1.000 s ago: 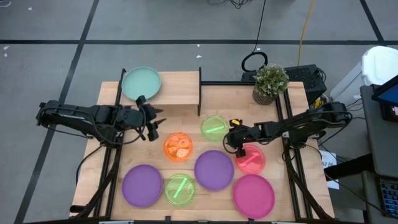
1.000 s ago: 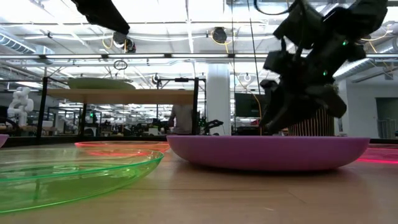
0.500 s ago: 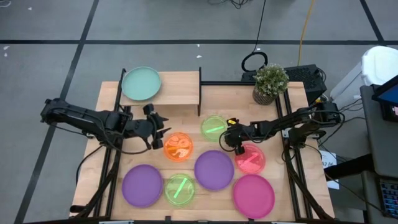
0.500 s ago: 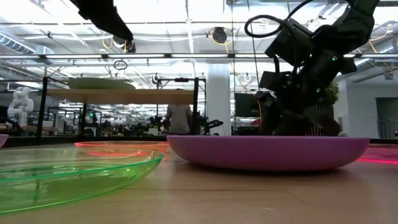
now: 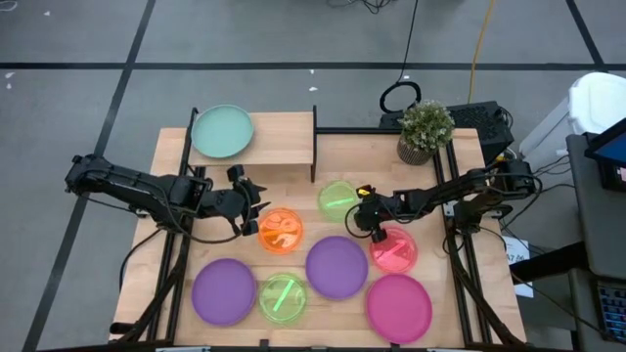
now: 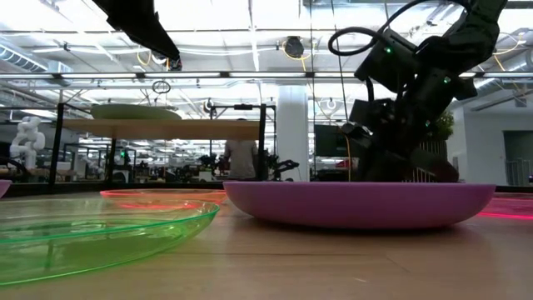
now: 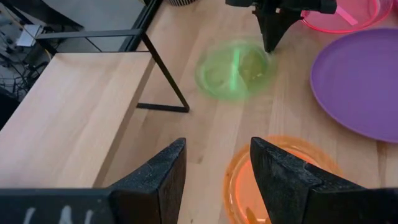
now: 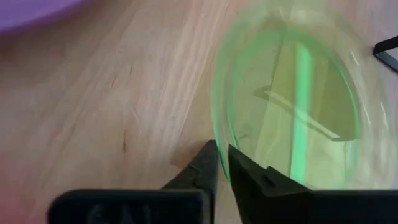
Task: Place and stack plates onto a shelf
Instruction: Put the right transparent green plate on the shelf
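Right hand clamped on translucent green round plastic plate's rim: lift level toward raised light-wood shelf.

Round plastic plates: pale teal plate, translucent orange plate, two translucent green plates. Two purple plates, solid magenta plate, translucent red-pink plate. Light-wood shelf board on black legs.

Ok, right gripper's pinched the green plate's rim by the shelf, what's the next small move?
Probably lift it gently. The right gripper is shut on the near rim of the green plate, which lies flat on the table. The shelf holds only a teal plate, so there is free board beside it.
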Available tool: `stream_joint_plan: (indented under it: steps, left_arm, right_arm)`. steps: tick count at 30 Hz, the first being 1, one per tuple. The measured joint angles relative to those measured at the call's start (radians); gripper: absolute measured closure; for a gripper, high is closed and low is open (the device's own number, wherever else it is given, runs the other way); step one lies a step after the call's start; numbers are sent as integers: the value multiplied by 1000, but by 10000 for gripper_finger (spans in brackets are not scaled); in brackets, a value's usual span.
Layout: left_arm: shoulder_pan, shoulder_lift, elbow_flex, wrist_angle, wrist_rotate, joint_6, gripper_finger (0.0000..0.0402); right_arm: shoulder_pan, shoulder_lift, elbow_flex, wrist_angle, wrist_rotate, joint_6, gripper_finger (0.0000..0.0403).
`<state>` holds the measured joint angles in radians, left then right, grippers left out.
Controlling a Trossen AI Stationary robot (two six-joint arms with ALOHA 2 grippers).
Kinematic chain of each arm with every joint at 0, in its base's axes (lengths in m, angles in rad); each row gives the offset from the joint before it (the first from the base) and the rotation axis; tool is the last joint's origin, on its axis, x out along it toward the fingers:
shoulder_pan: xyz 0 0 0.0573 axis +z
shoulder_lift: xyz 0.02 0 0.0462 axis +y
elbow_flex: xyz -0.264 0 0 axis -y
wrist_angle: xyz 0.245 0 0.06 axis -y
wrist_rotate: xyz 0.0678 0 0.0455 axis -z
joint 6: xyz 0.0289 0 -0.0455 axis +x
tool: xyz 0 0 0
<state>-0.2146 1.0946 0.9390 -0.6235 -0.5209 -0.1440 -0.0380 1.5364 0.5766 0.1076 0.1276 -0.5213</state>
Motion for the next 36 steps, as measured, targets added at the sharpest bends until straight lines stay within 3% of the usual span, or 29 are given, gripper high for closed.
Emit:
stream_joint_plan:
  steps: [16,21,36]
  left_arm:
    - [0,0,0,0,0,-1,218]
    - [-2,-1,0,0,1,-17,218]
    - [-64,-1,0,-9,5,-46,218]
  right_arm:
    - [89,-40,57,-46,112,36,403]
    - [138,-45,166,-204,219,44,403]
    - [251,-45,485,-534,373,98,403]
